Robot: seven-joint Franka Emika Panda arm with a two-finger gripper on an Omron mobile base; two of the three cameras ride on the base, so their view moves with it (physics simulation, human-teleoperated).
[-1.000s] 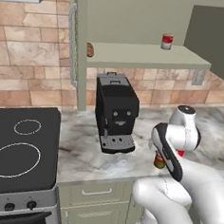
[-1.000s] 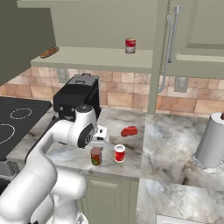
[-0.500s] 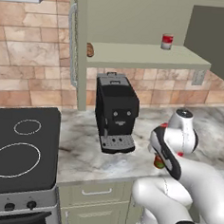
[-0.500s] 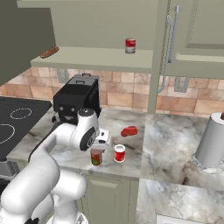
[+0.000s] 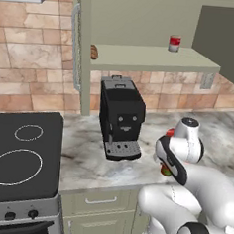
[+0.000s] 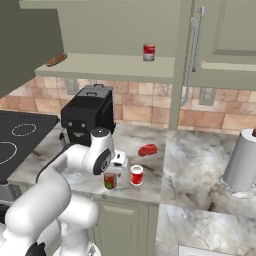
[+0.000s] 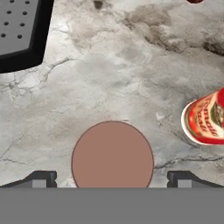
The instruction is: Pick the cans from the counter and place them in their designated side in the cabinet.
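Although the cabinet (image 6: 125,67) hangs well above with one can already on its shelf (image 6: 149,52), the work at hand sits low on the table (image 6: 195,165), near its front edge. There two cans stand upright just beside each other: a dark can (image 6: 110,180) with a red-and-green label and a red can (image 6: 136,175) with a white band. The gripper (image 7: 112,180) hangs straight above the dark can, whose plain brown lid (image 7: 112,156) lies between the two fingertips (image 7: 41,179); the jaws stand spread wider than the lid and touch nothing, so it is released.

Judging by its look, the can is a stiff metal cylinder that will not give under a squeeze, and probably has some weight if full. Its smooth curved wall may slip or twist, so a hold on opposite sides of the label, around mid-height and centred, seems safest. The red can stands close enough that a finger could nudge it on the way down.
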